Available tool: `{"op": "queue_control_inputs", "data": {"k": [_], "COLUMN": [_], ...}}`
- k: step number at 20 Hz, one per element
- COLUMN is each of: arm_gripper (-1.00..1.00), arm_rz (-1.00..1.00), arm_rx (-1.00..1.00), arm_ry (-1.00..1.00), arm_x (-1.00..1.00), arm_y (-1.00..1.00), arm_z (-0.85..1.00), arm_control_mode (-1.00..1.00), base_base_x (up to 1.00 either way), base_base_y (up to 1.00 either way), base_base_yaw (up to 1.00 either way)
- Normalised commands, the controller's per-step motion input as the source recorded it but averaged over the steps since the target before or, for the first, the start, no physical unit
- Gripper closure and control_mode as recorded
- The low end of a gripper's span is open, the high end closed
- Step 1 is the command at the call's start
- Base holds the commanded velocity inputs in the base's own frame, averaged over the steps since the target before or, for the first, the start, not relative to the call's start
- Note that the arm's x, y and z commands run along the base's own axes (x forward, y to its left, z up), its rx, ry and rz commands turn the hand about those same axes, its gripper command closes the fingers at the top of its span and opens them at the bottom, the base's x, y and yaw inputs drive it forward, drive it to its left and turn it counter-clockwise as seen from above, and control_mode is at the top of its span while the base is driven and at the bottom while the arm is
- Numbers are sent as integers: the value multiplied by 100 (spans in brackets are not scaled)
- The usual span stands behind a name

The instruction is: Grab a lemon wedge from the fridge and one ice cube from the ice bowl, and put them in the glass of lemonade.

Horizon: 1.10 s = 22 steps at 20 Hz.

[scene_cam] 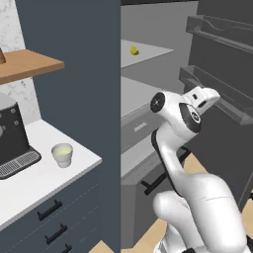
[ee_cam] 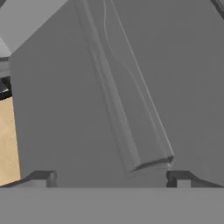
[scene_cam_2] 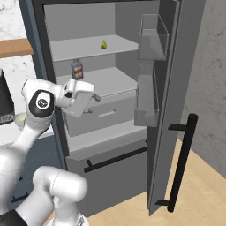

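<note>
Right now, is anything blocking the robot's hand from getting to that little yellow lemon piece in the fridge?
Nothing visible does. The fridge door stands open, and the lemon wedge lies alone on the upper shelf. The open gripper hangs lower, in front of the drawer, with a bottle on the shelf below the wedge, off to its side.

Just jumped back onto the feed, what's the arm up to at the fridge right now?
The fridge stands open and the arm is reaching toward it. The gripper is open and empty, facing the inside of the door with its clear bins. The lemon wedge sits untouched on the upper shelf, above a small bottle on the shelf below. The glass of lemonade waits on the white counter to the left, beside the coffee machine.
</note>
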Motion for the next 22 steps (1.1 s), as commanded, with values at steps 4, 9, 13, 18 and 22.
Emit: {"op": "queue_control_inputs", "data": {"k": [4,9,13,18,22], "arm_gripper": [-100,-100,-100,-100,-100], "arm_rz": [-8,-6,-4,0,0], "arm_rx": [-1,0,0,0,0], "arm_ry": [24,16,3,0,0], "arm_x": [48,23,12,0,10], "arm_y": [-98,-99,-98,-100,-100], "arm_z": [0,0,0,0,0], "arm_control_mode": [-100,-100,-100,-100,-100], "base_base_x": [0,0,0,0,0], "base_base_y": [0,0,0,0,0], "base_base_yaw": [0,0,0,0,0]}}
